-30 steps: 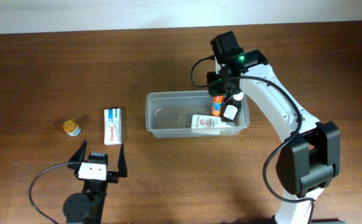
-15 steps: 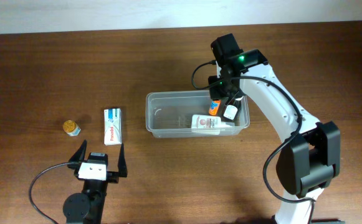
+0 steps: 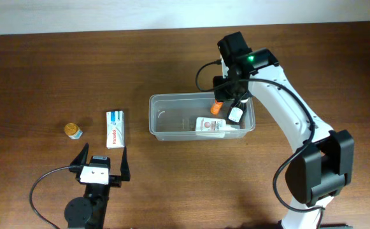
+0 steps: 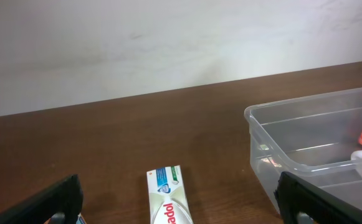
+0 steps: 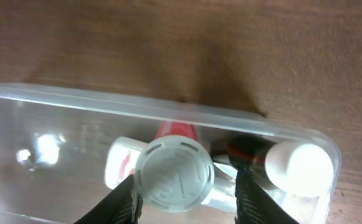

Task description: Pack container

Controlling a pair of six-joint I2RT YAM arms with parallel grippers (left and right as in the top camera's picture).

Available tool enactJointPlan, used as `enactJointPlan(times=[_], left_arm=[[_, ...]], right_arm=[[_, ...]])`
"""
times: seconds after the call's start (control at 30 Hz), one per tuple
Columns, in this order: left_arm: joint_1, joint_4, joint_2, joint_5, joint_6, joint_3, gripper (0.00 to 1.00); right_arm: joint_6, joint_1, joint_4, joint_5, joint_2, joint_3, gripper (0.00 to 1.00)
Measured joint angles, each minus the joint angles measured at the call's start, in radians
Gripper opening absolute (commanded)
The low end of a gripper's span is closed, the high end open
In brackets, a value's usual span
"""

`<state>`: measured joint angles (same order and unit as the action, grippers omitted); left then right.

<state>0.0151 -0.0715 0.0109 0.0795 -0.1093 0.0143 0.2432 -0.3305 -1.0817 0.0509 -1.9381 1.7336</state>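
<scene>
TABLE, FROM ABOVE: The clear, shallow, rectangular plastic tub with rounded corners [image 3: 169, 117] sat just right of the middle of the dark brown wooden table [image 3: 44, 70], at about 2 o'clock from my left gripper [image 3: 104, 149], which waited with its fingers spread wide and nothing between them.

My right gripper [image 5: 185, 186] hung over the tub's 1 o'clock corner, its fingers on either side of the ribbed white cap of an orange plastic tube [image 3: 216, 108]. One finger looked to touch the cap and the other showed a thin gap, so I could not tell whether I was gripping or had let go.

A flat white bottle with a red label [image 3: 210, 126] and a dark bottle with a round white cap [image 3: 235, 114] lay in the tub's 3 o'clock end.

A white-and-blue cardboard medicine box [image 3: 114, 129] lay at the tub's 9 o'clock, and a small yellow-topped jar [image 3: 73, 130] lay beyond it.

I judged the tub light, thin-walled, slick and likely to flex. The stiffer rim, at the middle of a long side, seemed the safest place to pinch it, and its load could slide.
</scene>
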Motion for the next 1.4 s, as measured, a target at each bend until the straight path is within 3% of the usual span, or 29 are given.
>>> enactJointPlan(times=[0.2,0.27,0.37,0.4,0.43,0.47,0.73,1.2,1.4], left_arm=[[0.0,0.0,0.0,0.0,0.0,0.0,0.99],[0.0,0.0,0.0,0.0,0.0,0.0,0.99],[0.0,0.0,0.0,0.0,0.0,0.0,0.99],[0.0,0.0,0.0,0.0,0.0,0.0,0.99],[0.0,0.0,0.0,0.0,0.0,0.0,1.0],[0.0,0.0,0.0,0.0,0.0,0.0,0.99],[0.0,0.0,0.0,0.0,0.0,0.0,0.99],[0.0,0.0,0.0,0.0,0.0,0.0,0.99],[0.0,0.0,0.0,0.0,0.0,0.0,0.99]], right_arm=[[0.0,0.0,-0.019,0.031,0.0,0.034,0.43],[0.0,0.0,-0.042,0.037,0.0,0.066,0.5],[-0.007,0.0,-0.079,0.042,0.008,0.132,0.68],[-0.008,0.0,-0.093,0.044,0.013,0.159,0.86],[-0.004,0.0,-0.107,0.045,0.027,0.199,0.96],[-0.004,0.0,-0.127,0.04,0.037,0.23,0.98],[-0.007,0.064,-0.352,-0.135,0.142,0.436,0.98],[0.009,0.535,-0.604,-0.222,0.166,0.442,0.98],[0.019,0.636,-0.611,-0.198,0.166,0.431,0.98]])
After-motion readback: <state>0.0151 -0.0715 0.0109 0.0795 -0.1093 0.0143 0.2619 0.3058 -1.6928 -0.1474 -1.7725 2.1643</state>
